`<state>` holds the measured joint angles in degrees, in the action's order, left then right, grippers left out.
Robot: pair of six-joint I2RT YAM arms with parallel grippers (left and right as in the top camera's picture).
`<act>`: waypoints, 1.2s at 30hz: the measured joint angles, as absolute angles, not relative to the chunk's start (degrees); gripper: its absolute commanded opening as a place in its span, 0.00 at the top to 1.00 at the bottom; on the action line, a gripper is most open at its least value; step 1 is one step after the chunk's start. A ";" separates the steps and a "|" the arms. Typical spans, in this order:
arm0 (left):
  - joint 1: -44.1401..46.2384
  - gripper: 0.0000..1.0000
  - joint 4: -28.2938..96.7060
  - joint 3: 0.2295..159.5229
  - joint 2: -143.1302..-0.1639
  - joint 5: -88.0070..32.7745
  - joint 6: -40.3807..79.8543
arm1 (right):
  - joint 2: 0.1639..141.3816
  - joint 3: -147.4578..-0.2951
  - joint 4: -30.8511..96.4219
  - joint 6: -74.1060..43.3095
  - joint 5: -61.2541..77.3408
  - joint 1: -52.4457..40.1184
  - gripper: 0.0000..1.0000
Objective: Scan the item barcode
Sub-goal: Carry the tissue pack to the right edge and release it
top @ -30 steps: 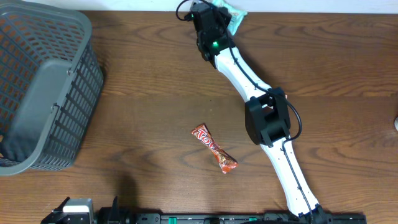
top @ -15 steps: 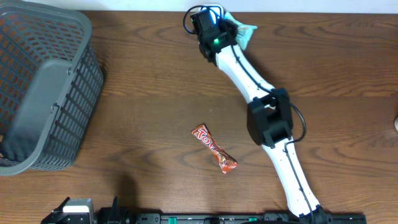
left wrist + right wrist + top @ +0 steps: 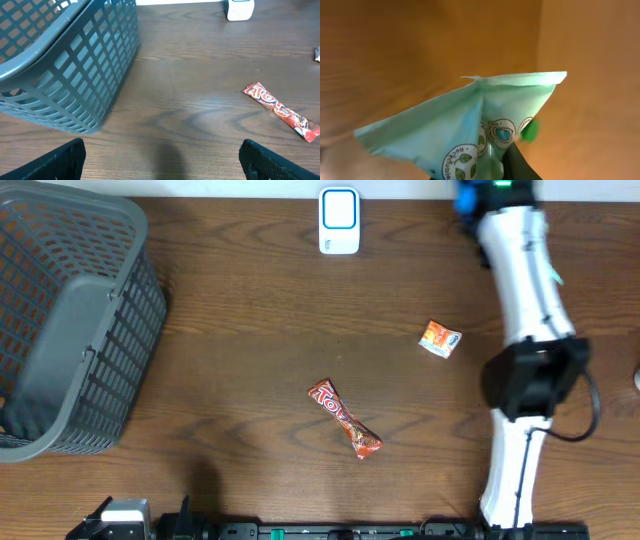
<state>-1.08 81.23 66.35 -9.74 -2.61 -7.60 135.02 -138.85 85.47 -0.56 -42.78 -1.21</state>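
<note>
A light teal pouch (image 3: 470, 125) with round leaf labels fills the right wrist view, and my right gripper (image 3: 490, 172) is shut on its lower part. One dark finger (image 3: 520, 165) shows under the pouch. Overhead, that gripper (image 3: 490, 190) sits at the table's far edge, to the right of the white scanner (image 3: 339, 220) with its blue-framed window. The pouch is mostly hidden by the arm there. My left gripper (image 3: 161, 160) stands open high over bare wood near the front edge, with nothing between its fingers. The scanner (image 3: 240, 9) also appears at the top of the left wrist view.
A grey slatted basket (image 3: 60, 320) takes up the left side of the table. A red candy bar (image 3: 344, 419) lies in the middle and a small orange packet (image 3: 440, 338) lies right of centre. The right arm (image 3: 525, 360) runs along the right side.
The right arm has swung from above the scanner to the far right corner, carrying the teal pouch. The scanner and the orange packet are now uncovered. The left gripper has not moved.
</note>
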 measured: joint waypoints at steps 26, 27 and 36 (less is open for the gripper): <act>-1.08 0.02 81.23 66.35 -9.74 -2.61 -7.60 | 135.59 -134.26 86.94 -8.62 -17.37 20.80 0.01; -1.08 0.02 81.23 66.35 -9.74 -2.61 -7.57 | 134.98 -134.80 88.36 -9.17 -15.57 18.98 0.01; -1.08 0.02 81.21 66.35 -9.74 -2.61 -7.57 | 131.33 -133.34 94.35 -20.67 4.58 1.17 0.71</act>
